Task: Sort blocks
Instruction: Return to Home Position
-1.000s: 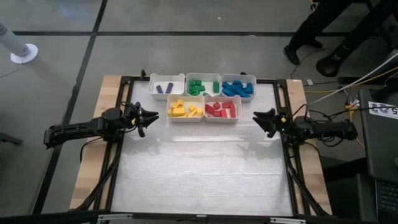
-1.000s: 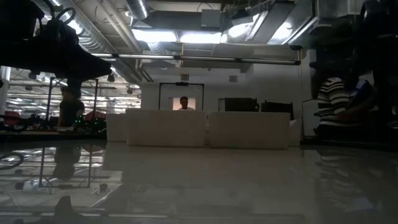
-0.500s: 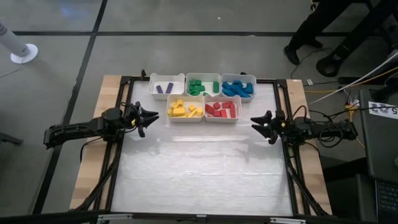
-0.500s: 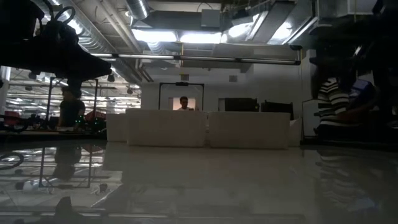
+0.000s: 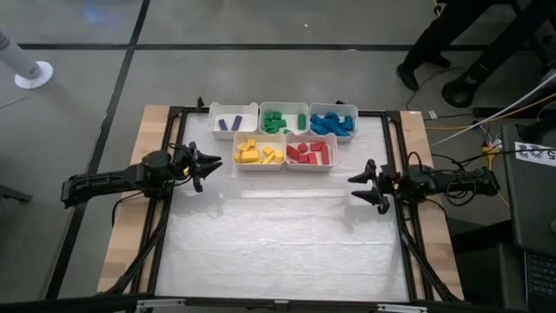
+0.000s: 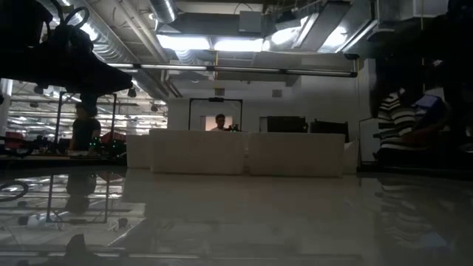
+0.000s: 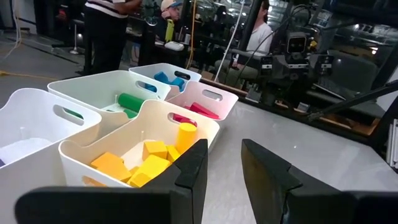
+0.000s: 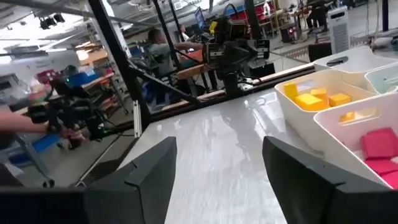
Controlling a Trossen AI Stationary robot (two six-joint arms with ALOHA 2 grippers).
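Across most of the high view sits the white table (image 5: 278, 252), with five white bins (image 5: 259, 167) bunched at its far edge, three in the back row and two in front. Both arms are held up over the sides. The left gripper (image 5: 209, 167) hangs just beside the front-left bin, its jaws only a narrow gap apart with nothing in them. The right gripper (image 5: 354, 187) is over bare table, near the front-right bin but clear of it, jaws spread wide and empty too. All the blocks I can see are in the bins, sorted by colour: purple blocks (image 5: 231, 123) back left, green blocks (image 5: 276, 121) back centre, blue blocks (image 5: 332, 124) back right, yellow blocks (image 5: 256, 153) front left, red blocks (image 5: 309, 155) front right.
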